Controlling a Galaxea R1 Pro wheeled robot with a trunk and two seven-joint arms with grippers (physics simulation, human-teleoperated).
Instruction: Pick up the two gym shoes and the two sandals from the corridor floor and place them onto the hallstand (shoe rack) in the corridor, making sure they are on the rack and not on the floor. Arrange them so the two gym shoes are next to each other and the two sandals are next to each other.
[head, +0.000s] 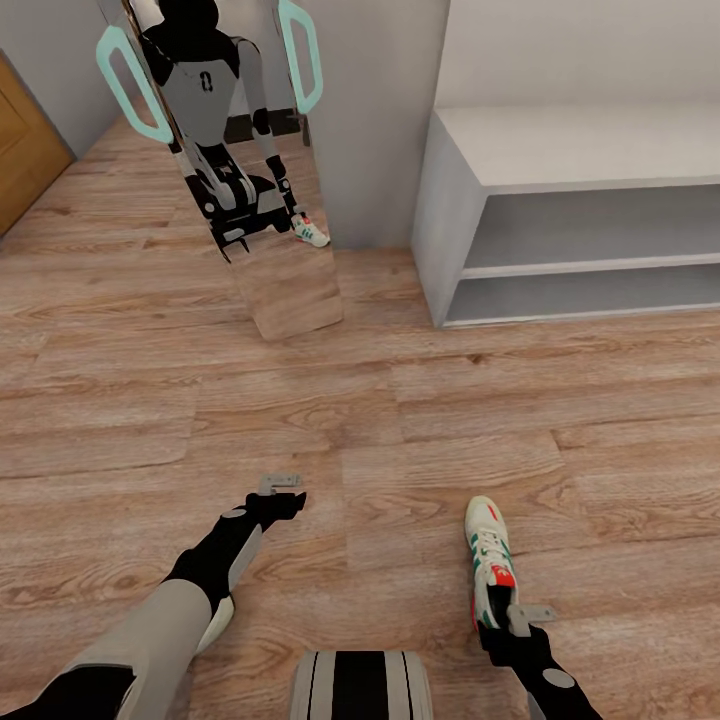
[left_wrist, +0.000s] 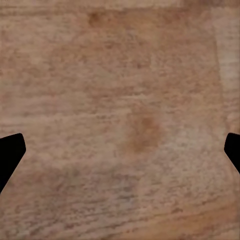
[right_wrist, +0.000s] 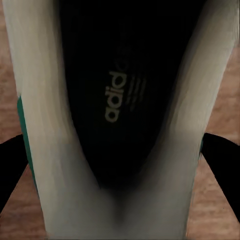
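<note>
One cream-white gym shoe (head: 489, 556) with green stripes and a red-orange tongue label lies on the wood-plank corridor floor (head: 420, 420), toe pointing away from me. My right gripper (head: 520, 612) is closed on its heel. In the right wrist view the gym shoe's dark inside (right_wrist: 120, 100) is very close, with one fingertip (right_wrist: 10, 165) on each side of the heel. My left gripper (head: 281, 483) is open over bare floor (left_wrist: 125, 100), holding nothing. The pale grey hallstand (head: 560, 140) stands at the far right with its two low compartments open. The sandals are out of view.
A tall mirror (head: 250, 180) leans against the grey wall ahead and reflects my body and a gym shoe (head: 310, 232). A wooden door (head: 25, 150) is at the far left. Open floor lies between me and the hallstand.
</note>
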